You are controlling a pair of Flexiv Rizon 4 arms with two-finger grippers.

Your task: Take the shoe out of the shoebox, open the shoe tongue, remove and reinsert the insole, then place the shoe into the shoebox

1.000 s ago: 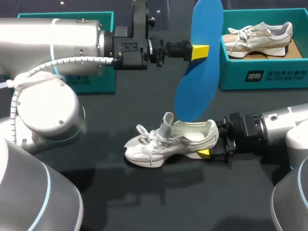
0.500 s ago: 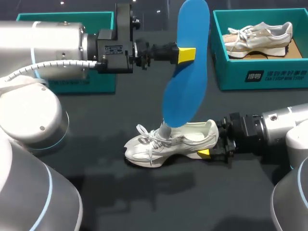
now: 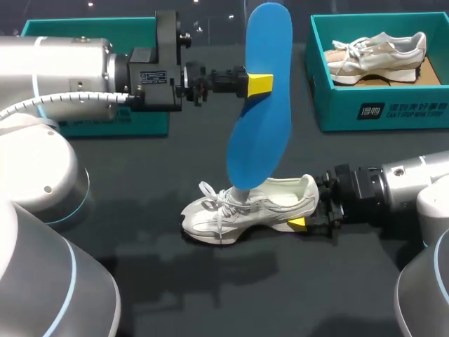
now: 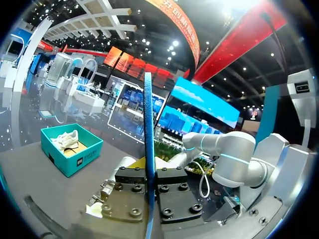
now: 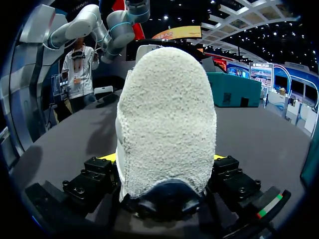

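Blue foam is the weak link in this step. The insole point(image 3: 261, 140) hangs nearly upright from the left gripper point(image 3: 258, 84), whose fingers are pinched on its upper part. In the left wrist view it runs edge-on between them point(image 4: 148, 149). Its lower end is over the tongue and collar of the white shoe point(image 3: 242, 207); I cannot tell whether it touches.

The shoe stands on the dark table point(image 3: 210, 288) near the middle, toe to the left and heel to the right. The right gripper point(image 3: 306, 216) is closed on the heel from both sides, and the heel point(image 5: 167, 124) fills that wrist view.

Reinsertion looks to be the step in hand, and several things could spoil it:
- The grip sits high on the insole, so the long free end may flex and land on the tongue or laces instead of in the opening.
- A downward push could buckle the foam or fold the tongue under it.
- A thin pinch may let the insole pivot or slip.
- Only the heel is held, so a sideways load could twist the shoe out of that grip.

The teal shoebox point(image 3: 379, 116) at the far right, holding a second shoe point(image 3: 379, 50), is well apart.
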